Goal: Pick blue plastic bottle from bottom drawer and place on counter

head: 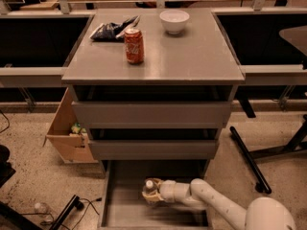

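The bottle stands upright in the bottom drawer, at the lower middle of the frame; its white cap shows just above the pincer, which sits around the body of the bottle. Whether the pincer is already squeezing it or only placed around it, I cannot tell.

The bottle looks light, thin-walled and smooth; I judge that it will dent under a hard squeeze and may slip if held loosely. The best hold is probably across the middle of the body, below the cap, with moderate pressure.

The worktop in the upper half of the frame has free space at the right, away from the soda can and the bowl.
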`<state>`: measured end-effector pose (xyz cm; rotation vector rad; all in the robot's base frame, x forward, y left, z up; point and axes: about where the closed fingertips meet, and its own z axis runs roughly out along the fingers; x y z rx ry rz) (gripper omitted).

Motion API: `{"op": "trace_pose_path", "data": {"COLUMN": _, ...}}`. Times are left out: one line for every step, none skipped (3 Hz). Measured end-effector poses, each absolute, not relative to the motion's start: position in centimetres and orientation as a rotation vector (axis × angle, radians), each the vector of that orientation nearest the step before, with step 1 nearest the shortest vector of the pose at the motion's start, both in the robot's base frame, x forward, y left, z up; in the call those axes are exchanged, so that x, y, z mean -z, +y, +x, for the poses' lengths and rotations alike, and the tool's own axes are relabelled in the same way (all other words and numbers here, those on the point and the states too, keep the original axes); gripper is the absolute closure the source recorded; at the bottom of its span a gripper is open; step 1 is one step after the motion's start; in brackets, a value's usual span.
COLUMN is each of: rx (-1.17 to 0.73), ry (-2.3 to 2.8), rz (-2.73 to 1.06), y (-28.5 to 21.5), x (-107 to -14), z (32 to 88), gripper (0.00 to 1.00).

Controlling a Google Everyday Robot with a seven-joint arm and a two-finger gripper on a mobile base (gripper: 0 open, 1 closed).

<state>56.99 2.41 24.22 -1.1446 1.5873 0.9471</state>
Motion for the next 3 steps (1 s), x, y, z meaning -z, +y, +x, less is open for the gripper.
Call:
{"op": "trace_pose_path", "data": {"rx": -0.790, "ry": 1.573, "rz": -1.073, "y": -1.2, "x": -33.1, "z": 59.4, "gripper": 1.00}}
{"op": "trace_pose_path", "data": {"rx": -0.633, "ry": 1.625, "rz": -0.941, "y": -7.3, "x": -42.9, "z": 60.2, "gripper": 1.00}}
{"op": "trace_pose_path", "data": {"rx": -0.560, "ry": 1.720, "rz": -0.810, "y": -10.8, "x": -50.7, "z": 58.2, "gripper": 1.00}}
